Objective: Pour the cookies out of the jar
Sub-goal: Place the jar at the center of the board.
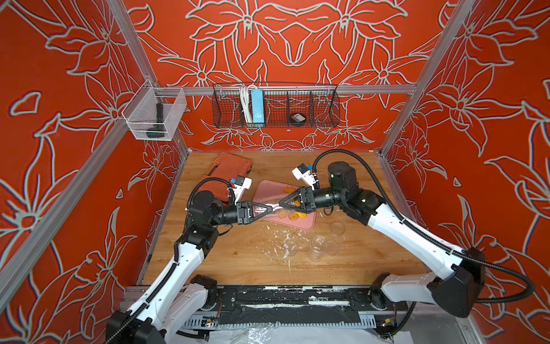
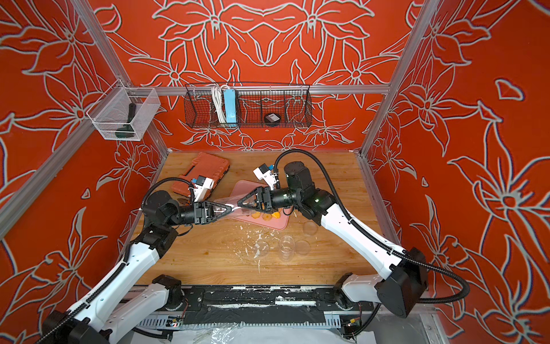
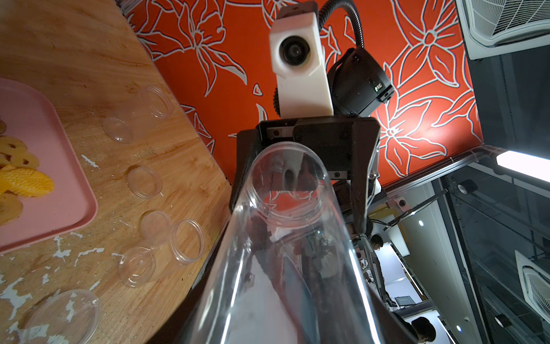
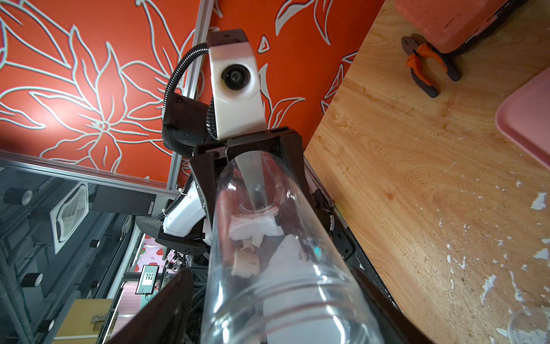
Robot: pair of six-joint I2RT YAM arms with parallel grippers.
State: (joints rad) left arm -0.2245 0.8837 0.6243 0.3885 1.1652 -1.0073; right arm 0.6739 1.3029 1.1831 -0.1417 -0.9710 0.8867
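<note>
At the far left of the table (image 1: 238,259) lies a red case (image 1: 229,171). Next to it, the left gripper (image 1: 270,208) is closed tight on the bottom end of the clear jar (image 3: 282,277). The jar lies level in the air, over the left edge of the pink tray (image 1: 268,189). Its mouth points to the right gripper (image 1: 281,205), whose jaws stand apart on both sides of the neck; I cannot tell if they press it. The cookies (image 1: 298,215) lie on the tray, most of them under the right gripper. In front of the tray and to its front right, some clear lids (image 1: 337,227) and a small clear cup (image 1: 318,248) sit near white flecks (image 1: 287,236).
</note>
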